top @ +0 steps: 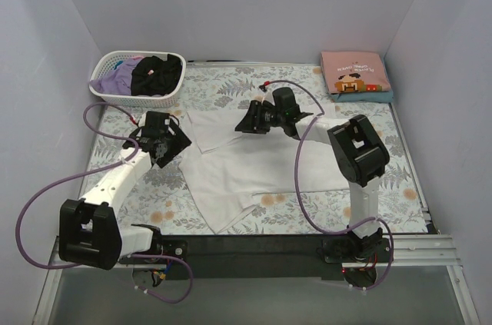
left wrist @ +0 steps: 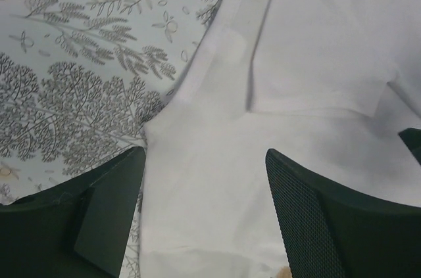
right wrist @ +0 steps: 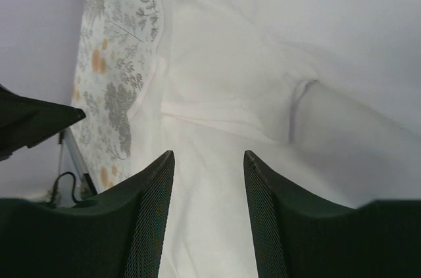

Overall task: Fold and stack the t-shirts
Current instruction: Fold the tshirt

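A white t-shirt [top: 254, 160] lies spread on the floral table cloth at the middle of the table. My left gripper [top: 171, 143] is open at its left edge; the left wrist view shows the cloth [left wrist: 263, 114] and a sleeve fold between and beyond the open fingers. My right gripper [top: 244, 124] is open over the shirt's far part; the right wrist view shows wrinkled white cloth [right wrist: 217, 94] between the fingers. A folded pink shirt with cartoon print [top: 354, 73] lies on a teal one at the far right. Black [top: 156, 73] and lavender shirts sit in the basket.
A white slotted basket [top: 108, 88] stands at the far left corner. Purple cables [top: 304, 179] run over the table from both arms. Walls close in the table on three sides.
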`<act>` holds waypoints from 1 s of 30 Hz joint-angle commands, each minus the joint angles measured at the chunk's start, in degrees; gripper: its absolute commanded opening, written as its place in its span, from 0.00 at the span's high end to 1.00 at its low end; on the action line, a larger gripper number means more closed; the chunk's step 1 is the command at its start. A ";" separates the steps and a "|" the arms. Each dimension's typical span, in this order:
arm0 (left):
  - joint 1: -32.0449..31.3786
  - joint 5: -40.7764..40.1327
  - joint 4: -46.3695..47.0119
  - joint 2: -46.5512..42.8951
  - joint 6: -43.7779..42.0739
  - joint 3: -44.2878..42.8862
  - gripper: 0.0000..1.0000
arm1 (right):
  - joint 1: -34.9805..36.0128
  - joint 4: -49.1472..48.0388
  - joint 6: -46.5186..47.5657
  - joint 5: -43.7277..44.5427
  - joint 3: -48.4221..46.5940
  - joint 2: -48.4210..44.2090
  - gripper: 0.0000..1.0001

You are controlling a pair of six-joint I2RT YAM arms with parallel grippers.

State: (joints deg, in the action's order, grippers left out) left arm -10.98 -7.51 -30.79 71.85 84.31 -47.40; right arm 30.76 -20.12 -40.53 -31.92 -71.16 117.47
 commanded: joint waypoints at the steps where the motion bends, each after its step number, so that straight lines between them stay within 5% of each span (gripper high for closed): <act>1: 0.08 0.82 -7.70 -3.83 1.55 1.07 0.27 | -0.26 13.58 11.22 8.78 1.80 -9.00 0.46; 11: -11.76 2.85 -15.88 -3.22 8.58 5.20 0.37 | -4.22 41.89 25.93 38.40 16.56 -35.10 0.46; 18: -16.09 -1.89 -20.19 -2.07 14.30 7.31 0.53 | -7.82 46.57 26.47 41.15 26.50 -50.74 0.46; 30: -18.20 -2.51 -18.79 3.55 14.39 7.67 0.66 | -10.72 45.78 25.59 44.40 32.30 -55.33 0.47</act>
State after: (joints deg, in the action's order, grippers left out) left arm -28.71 -8.64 -50.13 75.57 98.02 -39.79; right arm 20.45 26.55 -15.07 10.68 -39.77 62.70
